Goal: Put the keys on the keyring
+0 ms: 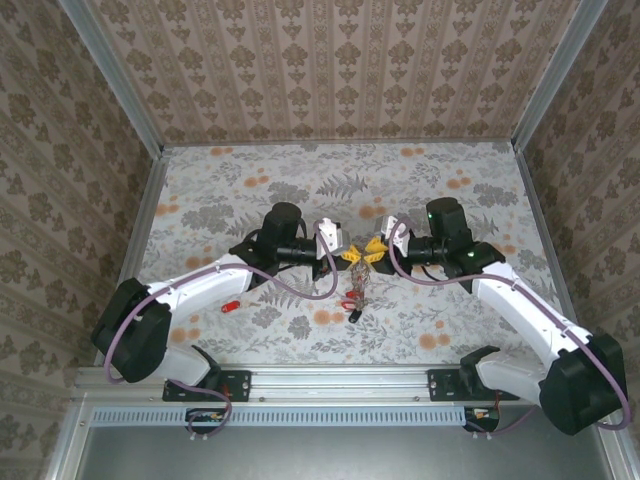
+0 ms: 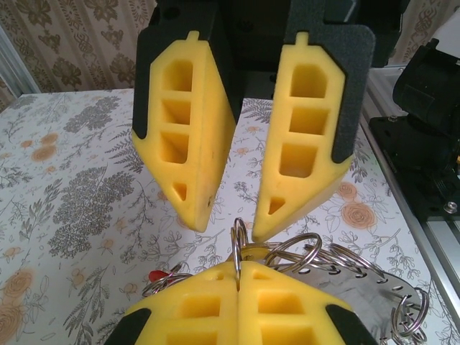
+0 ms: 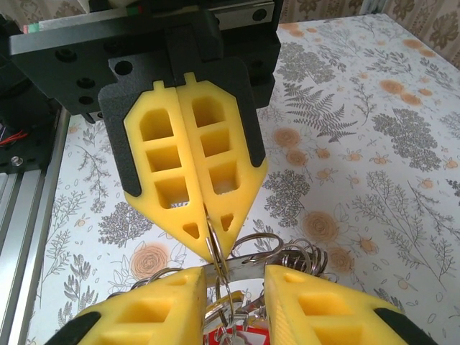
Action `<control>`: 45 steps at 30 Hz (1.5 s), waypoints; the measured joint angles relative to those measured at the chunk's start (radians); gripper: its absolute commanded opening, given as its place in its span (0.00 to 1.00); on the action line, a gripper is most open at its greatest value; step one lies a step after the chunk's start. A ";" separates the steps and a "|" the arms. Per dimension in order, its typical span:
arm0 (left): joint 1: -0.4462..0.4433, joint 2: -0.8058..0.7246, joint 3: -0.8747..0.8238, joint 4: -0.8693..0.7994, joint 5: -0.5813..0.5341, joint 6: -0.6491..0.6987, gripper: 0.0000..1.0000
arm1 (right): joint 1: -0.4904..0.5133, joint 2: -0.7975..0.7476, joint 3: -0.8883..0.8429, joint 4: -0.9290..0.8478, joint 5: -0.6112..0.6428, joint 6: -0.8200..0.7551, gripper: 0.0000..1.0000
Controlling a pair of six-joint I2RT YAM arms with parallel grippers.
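Your left end effector (image 2: 237, 267) clamped flat on thin loop (image 2: 236, 241) of keyring (image 2: 374, 291); right end effector (image 2: 230, 228) narrowly parted, straddling same loop (contact unclear). Keys (image 1: 357, 297) hang beneath both, over bench (image 1: 250, 180).

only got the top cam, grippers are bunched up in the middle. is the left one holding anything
Observer: Yes. In the right wrist view the left gripper is shut, pinching a thin wire ring edge-on at its tips.
Operator: and the right one
Observer: The right gripper has its jaws apart. The left wrist view shows a clear gap, with the ring's top just below it.
Operator: where's the keyring itself
Observer: The grey keyring sits just right of the left gripper's tips in the left wrist view, with small rings through holes along its rim.
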 measured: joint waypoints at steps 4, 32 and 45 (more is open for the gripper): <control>0.000 0.000 0.000 -0.002 0.000 0.000 0.00 | 0.000 0.015 0.000 0.003 -0.002 -0.002 0.24; -0.022 0.027 0.111 -0.201 -0.085 0.133 0.16 | 0.051 0.032 0.055 -0.122 0.080 -0.104 0.00; -0.033 0.039 0.130 -0.244 -0.082 0.175 0.00 | 0.060 0.014 0.051 -0.138 0.123 -0.104 0.08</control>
